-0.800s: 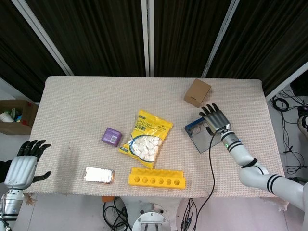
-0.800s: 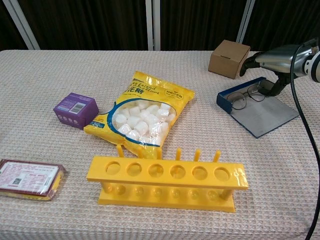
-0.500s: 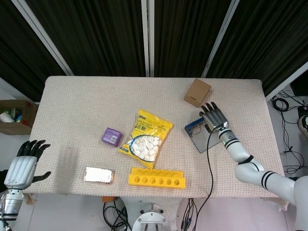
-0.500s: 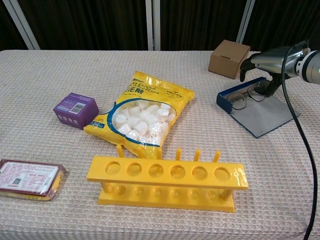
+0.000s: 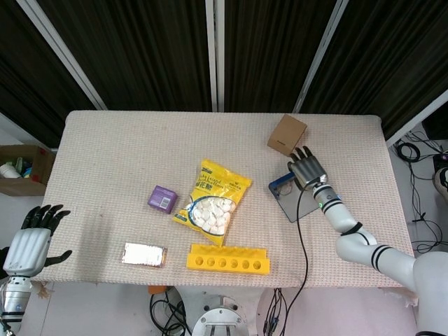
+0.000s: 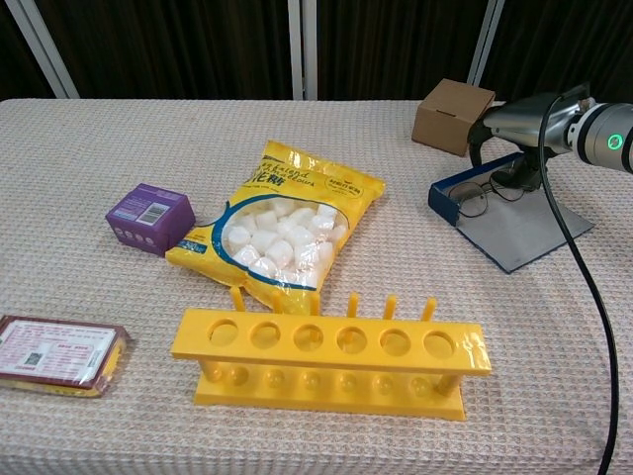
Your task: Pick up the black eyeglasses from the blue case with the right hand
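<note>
Chest view: right hand (image 6: 521, 129) palm-down over black eyeglasses (image 6: 487, 191).

The black eyeglasses (image 6: 482, 193) lie lenses-up in the open blue case (image 6: 450, 194), its grey lid flat on the surface, near the right edge.

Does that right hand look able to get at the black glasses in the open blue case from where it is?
Probably yes. The right hand hovers directly over the black eyeglasses, which lie uncovered in the open blue case. The brown cardboard box sits just behind, but nothing lies between fingers and glasses.
</note>
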{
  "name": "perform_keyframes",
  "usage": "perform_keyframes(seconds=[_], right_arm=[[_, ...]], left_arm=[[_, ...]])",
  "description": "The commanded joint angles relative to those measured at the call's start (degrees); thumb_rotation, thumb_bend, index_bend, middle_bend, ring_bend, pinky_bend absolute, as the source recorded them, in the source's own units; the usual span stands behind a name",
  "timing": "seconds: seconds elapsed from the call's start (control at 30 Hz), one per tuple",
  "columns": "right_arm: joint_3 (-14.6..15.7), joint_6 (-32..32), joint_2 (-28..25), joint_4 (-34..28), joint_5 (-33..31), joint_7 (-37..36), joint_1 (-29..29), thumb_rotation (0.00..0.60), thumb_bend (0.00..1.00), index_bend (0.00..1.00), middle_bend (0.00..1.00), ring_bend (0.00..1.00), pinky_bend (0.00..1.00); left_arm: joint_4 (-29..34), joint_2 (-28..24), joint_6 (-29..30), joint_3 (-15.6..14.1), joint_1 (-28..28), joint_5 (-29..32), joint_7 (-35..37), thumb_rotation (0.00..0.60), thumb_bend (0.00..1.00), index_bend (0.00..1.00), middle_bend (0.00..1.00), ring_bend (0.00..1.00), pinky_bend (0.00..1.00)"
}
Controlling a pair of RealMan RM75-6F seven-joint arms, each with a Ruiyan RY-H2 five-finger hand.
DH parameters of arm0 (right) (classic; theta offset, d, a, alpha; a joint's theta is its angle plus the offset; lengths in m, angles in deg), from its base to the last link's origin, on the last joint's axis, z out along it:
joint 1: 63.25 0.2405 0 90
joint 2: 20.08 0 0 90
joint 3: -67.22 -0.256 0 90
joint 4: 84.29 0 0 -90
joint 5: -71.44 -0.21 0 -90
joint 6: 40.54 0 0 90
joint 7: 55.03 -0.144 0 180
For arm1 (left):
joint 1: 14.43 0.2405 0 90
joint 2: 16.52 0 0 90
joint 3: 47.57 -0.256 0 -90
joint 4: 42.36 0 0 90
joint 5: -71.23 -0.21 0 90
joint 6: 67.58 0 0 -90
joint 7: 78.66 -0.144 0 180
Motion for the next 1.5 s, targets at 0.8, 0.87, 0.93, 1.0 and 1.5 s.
perform_keyframes(seconds=[0.8, 0.87, 0.93, 1.0, 1.5], right_arm=[[-0.3, -13.3, 3.1, -2.1, 5.5, 0.3, -1.6, 0.600, 0.48, 0.56, 0.25, 0.00, 0.00], [-0.4, -16.4, 4.8, -1.5, 6.3, 1.7, -2.1, 0.600, 0.48, 0.56, 0.25, 0.00, 0.00], [-1.1, -20.1, 7.5, -0.2, 6.6, 3.3, -2.7, 0.600, 0.48, 0.57, 0.25, 0.00, 0.00], [-1.8, -22.6, 10.0, 1.2, 6.5, 4.1, -3.1, 0.600, 0.48, 0.57, 0.25, 0.00, 0.00], [-4.1, -31.3, 26.4, 22.6, 10.8, 3.7, -1.2, 0.600, 0.48, 0.56, 0.25, 0.00, 0.00]], left_arm=[[-0.7, 0.0, 0.1, 0.2, 0.2, -0.2, 0.8, 0.600, 0.03, 0.20, 0.12, 0.08, 0.10], [-0.8, 0.1, 0.1, 0.2, 0.1, -0.4, 0.9, 0.600, 0.03, 0.20, 0.12, 0.08, 0.10], [-1.1, 0.2, 0.1, 0.2, 0.0, -0.5, 1.1, 0.600, 0.03, 0.20, 0.12, 0.08, 0.10], [-1.3, 0.3, 0.2, 0.2, 0.0, -0.6, 1.3, 0.600, 0.03, 0.20, 0.12, 0.08, 0.10], [-3.1, 1.0, 0.6, 0.1, 0.5, -0.8, 3.2, 0.600, 0.03, 0.20, 0.12, 0.08, 0.10]])
